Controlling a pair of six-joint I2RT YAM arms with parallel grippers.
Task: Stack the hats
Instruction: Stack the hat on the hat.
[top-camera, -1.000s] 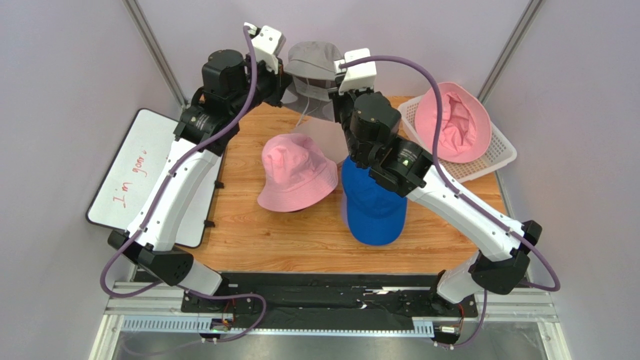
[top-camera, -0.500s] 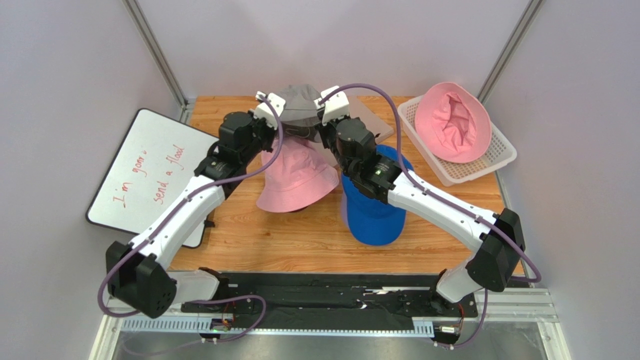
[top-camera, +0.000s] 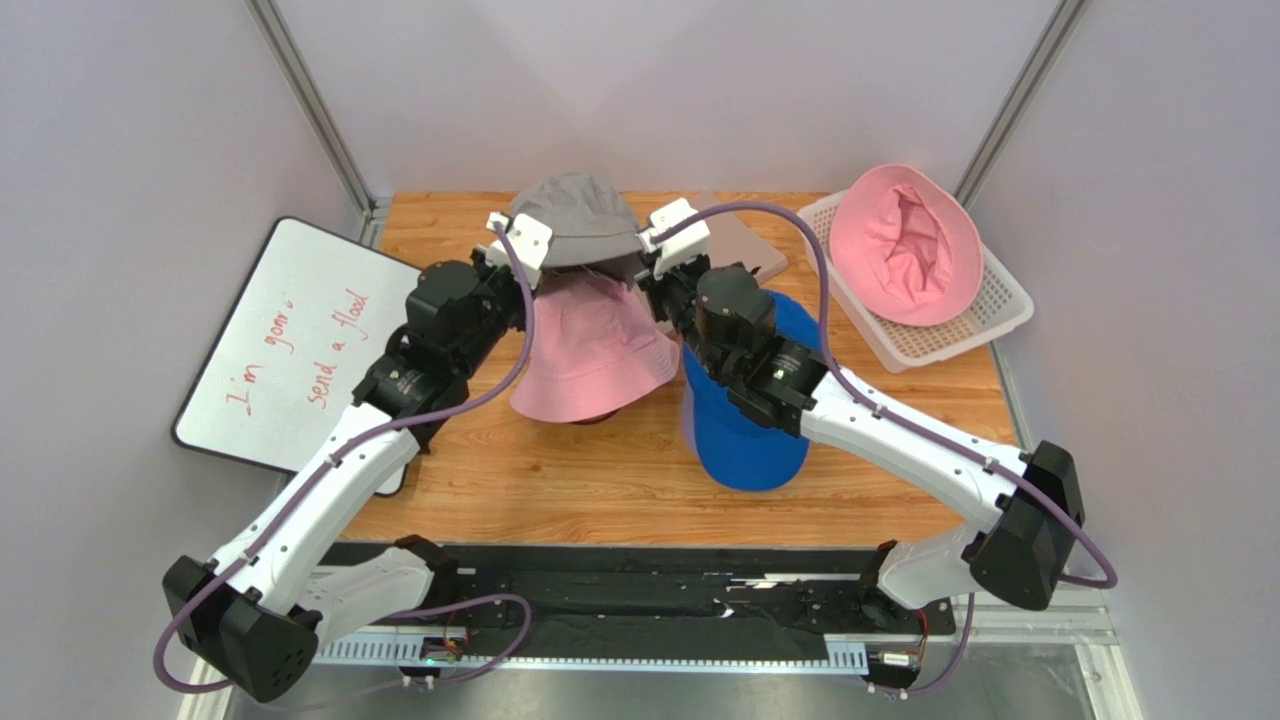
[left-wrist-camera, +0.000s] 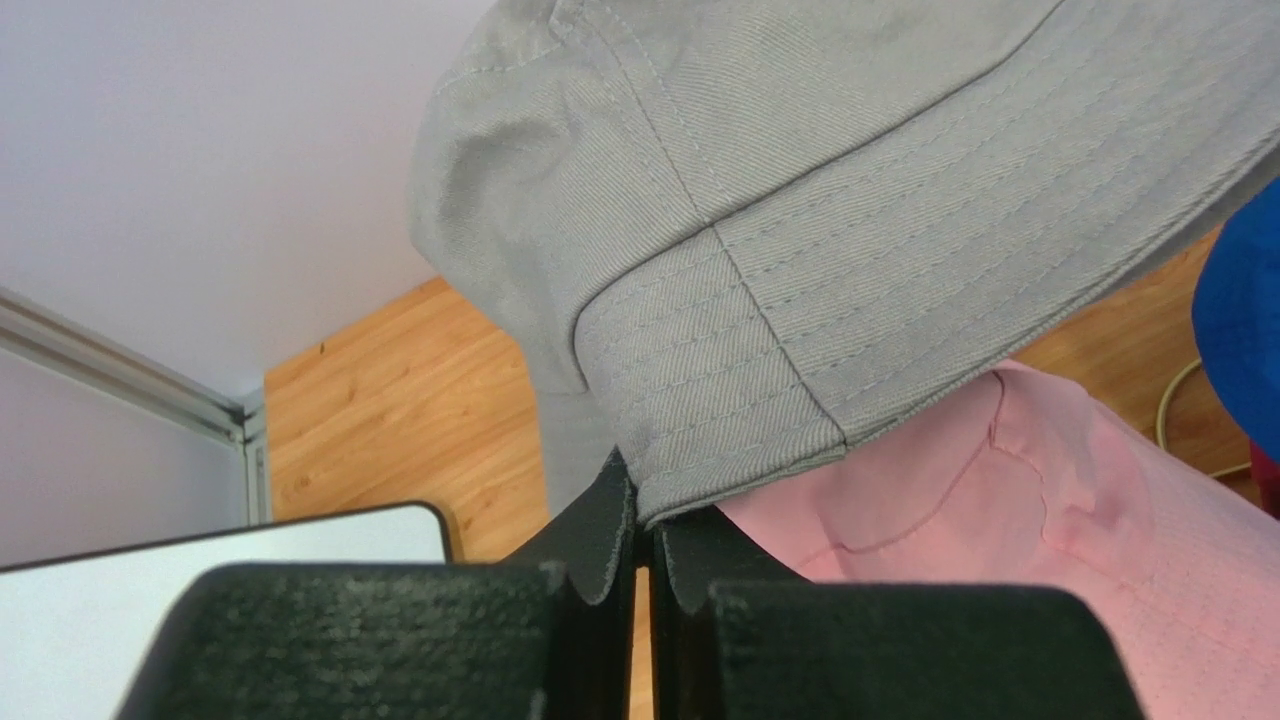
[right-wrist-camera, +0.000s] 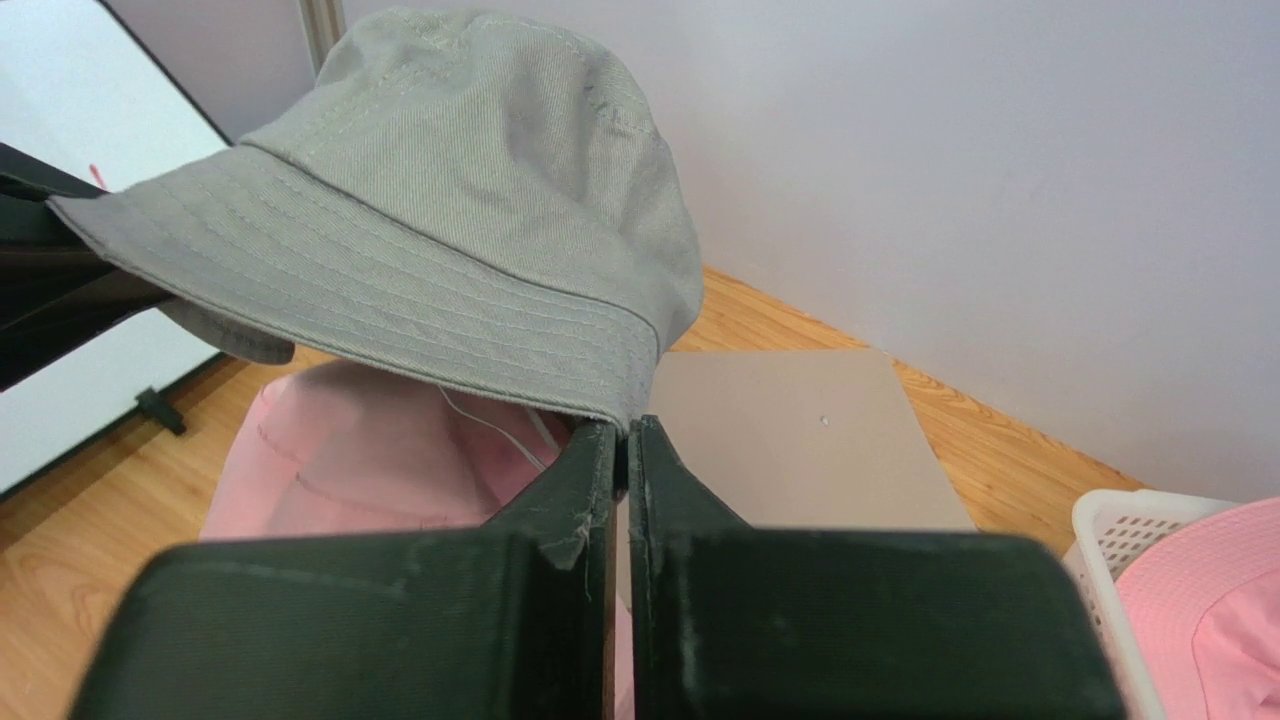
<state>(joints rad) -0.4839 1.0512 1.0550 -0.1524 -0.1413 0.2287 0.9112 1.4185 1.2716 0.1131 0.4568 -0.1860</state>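
Grey cloth bucket hat (top-camera: 574, 222) hangs just above the pink cloth bucket hat (top-camera: 594, 353), brim pinched in the jaws of your left gripper (left-wrist-camera: 639, 518) and right gripper (right-wrist-camera: 621, 450). Next, lower it on, then let go.

place: lab cell | plain walls (top-camera: 120, 150) | aluminium posts (top-camera: 308, 105) | whiteboard (top-camera: 256, 323)

Lowered, drawn nearer: grey hat (top-camera: 574, 218), now over far side of pink hat (top-camera: 594, 348).
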